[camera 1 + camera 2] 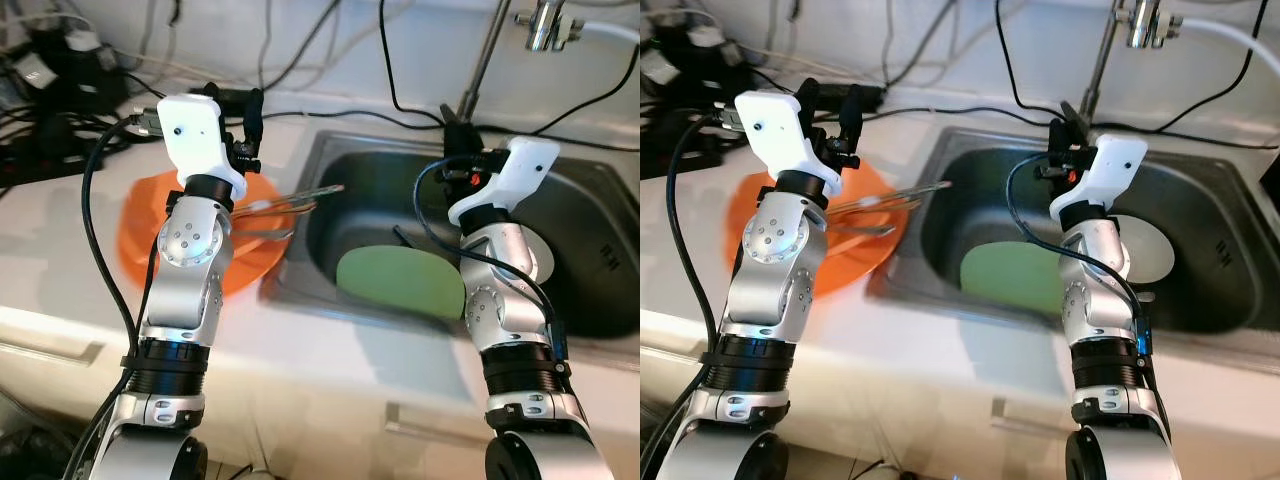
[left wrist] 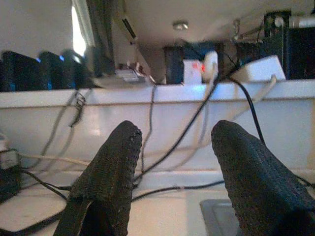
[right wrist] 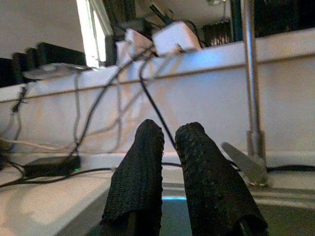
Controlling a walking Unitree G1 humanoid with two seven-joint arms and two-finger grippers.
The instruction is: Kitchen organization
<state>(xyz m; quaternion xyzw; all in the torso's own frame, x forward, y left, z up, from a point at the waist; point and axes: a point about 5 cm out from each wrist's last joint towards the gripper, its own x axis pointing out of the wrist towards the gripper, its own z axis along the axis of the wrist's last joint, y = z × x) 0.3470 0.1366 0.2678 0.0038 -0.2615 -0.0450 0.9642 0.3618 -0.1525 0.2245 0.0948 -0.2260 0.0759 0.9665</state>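
Hovering left claw [image 2: 172, 162] above orange plate [image 1: 140, 235] | right claw [image 3: 170, 147] over sink [image 1: 590, 250]

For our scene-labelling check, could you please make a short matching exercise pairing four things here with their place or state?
Things:
1. orange plate
2. green plate
3. left gripper
4. right gripper

Place or state:
A. fingers nearly together
B. lying in the sink
C. fingers apart
D. on the counter left of the sink

Pairs: 1-D, 2-B, 3-C, 4-A
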